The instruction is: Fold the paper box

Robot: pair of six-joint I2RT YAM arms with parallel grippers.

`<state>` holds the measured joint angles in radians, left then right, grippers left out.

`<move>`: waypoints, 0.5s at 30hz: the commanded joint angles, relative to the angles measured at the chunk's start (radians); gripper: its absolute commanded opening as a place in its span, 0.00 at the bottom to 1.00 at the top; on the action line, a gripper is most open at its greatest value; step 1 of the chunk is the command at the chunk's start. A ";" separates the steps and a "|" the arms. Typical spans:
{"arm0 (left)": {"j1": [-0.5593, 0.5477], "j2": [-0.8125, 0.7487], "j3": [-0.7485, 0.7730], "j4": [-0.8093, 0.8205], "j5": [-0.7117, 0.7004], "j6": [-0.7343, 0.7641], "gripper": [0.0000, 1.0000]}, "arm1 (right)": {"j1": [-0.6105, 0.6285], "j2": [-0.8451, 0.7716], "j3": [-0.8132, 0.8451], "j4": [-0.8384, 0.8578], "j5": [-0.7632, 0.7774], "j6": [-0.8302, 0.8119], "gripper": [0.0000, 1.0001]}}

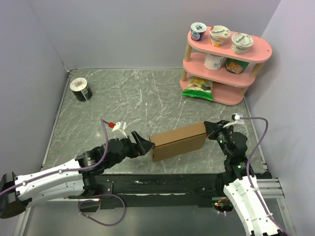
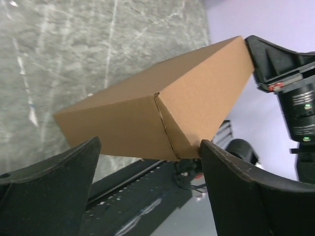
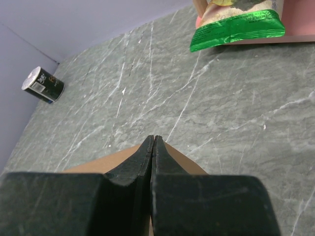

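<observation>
The paper box [image 1: 177, 141] is a plain brown, closed oblong shape lying slantwise on the marble table near the front edge. My left gripper [image 1: 144, 145] is at the box's left end with its jaws wide open. In the left wrist view the box [image 2: 162, 103] hangs just past the fingertips, and its lower corner touches the right finger [image 2: 231, 172]. My right gripper [image 1: 211, 129] is shut, its tips pressed against the box's right end. In the right wrist view the fingers [image 3: 154, 140] meet with nothing between them, and the box [image 3: 98, 164] shows beneath them.
A pink three-tier shelf [image 1: 256, 51] stands at the back right with yogurt cups [image 1: 219, 35] and small cartons on it. A green snack bag [image 1: 198, 87] leans at its foot. A dark can [image 1: 80, 89] stands at the back left. Walls close in both sides.
</observation>
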<state>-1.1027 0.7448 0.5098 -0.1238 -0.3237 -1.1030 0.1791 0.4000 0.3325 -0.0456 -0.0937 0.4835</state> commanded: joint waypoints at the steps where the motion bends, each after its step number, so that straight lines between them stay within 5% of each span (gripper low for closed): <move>1: 0.006 -0.001 -0.043 0.116 0.049 -0.069 0.86 | 0.014 0.014 -0.066 -0.240 0.006 -0.019 0.00; 11: 0.006 -0.009 -0.132 0.200 0.021 -0.129 0.67 | 0.020 0.011 -0.069 -0.240 0.018 -0.016 0.00; 15: 0.006 0.007 -0.169 0.245 0.037 -0.143 0.50 | 0.023 0.008 -0.069 -0.241 0.022 -0.013 0.00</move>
<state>-1.1011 0.7357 0.3893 0.1162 -0.3016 -1.2255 0.1875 0.3935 0.3286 -0.0448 -0.0799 0.4873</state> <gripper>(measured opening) 0.588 0.008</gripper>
